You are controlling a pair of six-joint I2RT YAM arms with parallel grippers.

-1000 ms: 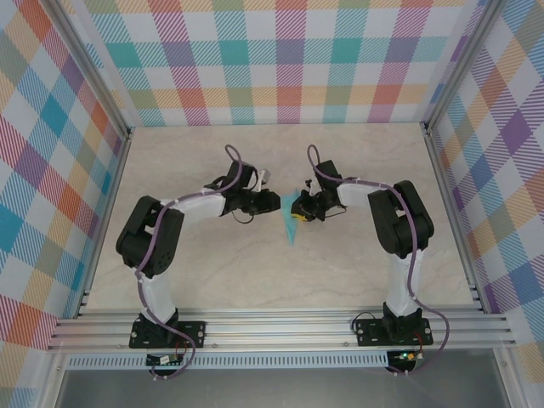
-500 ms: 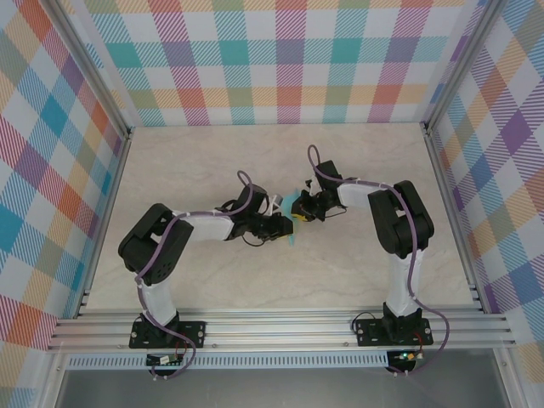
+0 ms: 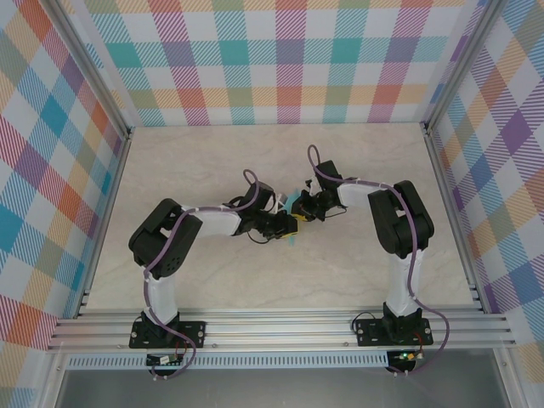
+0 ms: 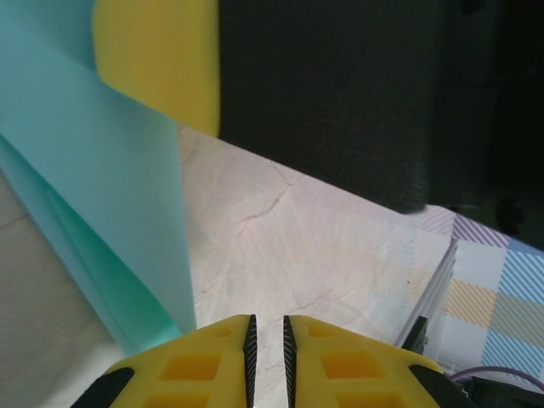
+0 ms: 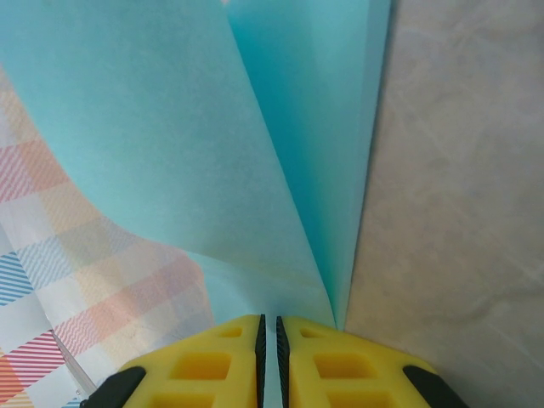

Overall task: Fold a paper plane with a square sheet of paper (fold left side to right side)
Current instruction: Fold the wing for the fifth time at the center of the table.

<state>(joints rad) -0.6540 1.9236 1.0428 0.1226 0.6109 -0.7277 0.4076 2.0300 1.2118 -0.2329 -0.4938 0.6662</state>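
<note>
The turquoise sheet of paper (image 3: 292,201), creased into a narrower shape, stands up off the table between my two grippers. In the right wrist view its layers (image 5: 212,153) fan upward from the yellow fingers, and my right gripper (image 5: 269,321) is slightly open at its lower edge. My left gripper (image 3: 289,228) sits just in front of the right gripper (image 3: 300,209), close beside the paper. In the left wrist view the paper (image 4: 102,212) hangs at the left, and the left gripper (image 4: 267,321) has its jaws nearly together over bare table, holding nothing.
The marble-patterned table (image 3: 212,161) is enclosed by plaid walls (image 3: 280,59). An aluminium rail (image 3: 280,327) runs along the near edge by the arm bases. The right gripper's yellow finger (image 4: 157,59) and black body (image 4: 340,93) loom close above my left gripper.
My left arm has moved right and back until its gripper is beside the paper and the right gripper, and its jaws have narrowed. The right gripper and paper have stayed put.
</note>
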